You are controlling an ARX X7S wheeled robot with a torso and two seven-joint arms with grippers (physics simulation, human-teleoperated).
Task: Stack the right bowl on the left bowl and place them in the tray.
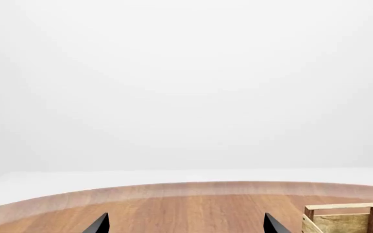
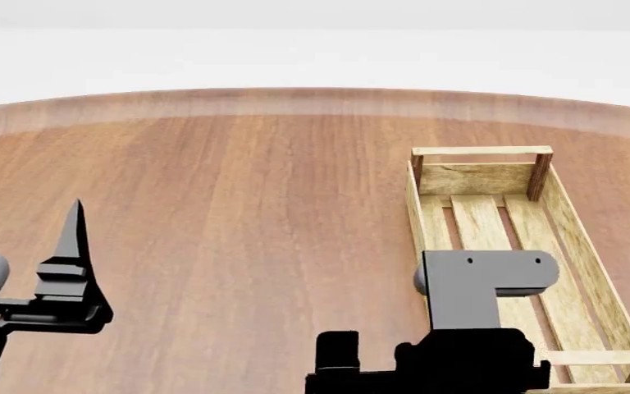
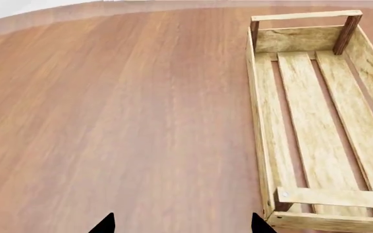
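Head view: one tray (image 2: 577,254) on the tabletop (image 2: 239,213), zero bowls in sight. I checked all three cameras and neither bowl shows anywhere, so I can't say where they sit; likely out of frame.

Count: tray 1, bowls 0 visible, arms 2, nothing else on the wood.

Tray lies to my right of centre, long axis running away from me toward the far curved edge, near end level with the right arm's wrist block. Slatted bottom, low sides, corner posts, nothing inside it.

Right tool (image 3: 181,224): only two dark tips at the frame edge in its wrist view, set well apart, nothing between them, so it reads as spread and empty. The tray (image 3: 316,121) is just beside it, forward and to its right; near corner post close to the right tip. The right arm is clearly the nearer one to the tray.

Left tool (image 1: 185,224): same story, two tips wide apart, empty. Its camera looks level across the tabletop (image 1: 193,208) to the far rim, and catches only the tray's (image 1: 342,221) far end post and rail. In head view the left tool (image 2: 71,246) points away from me, well apart from the tray.

My read: no stacking possible from this pose. Next step is finding the bowls, probably by tilting the head or backing up. The tray drop falls to the right arm.
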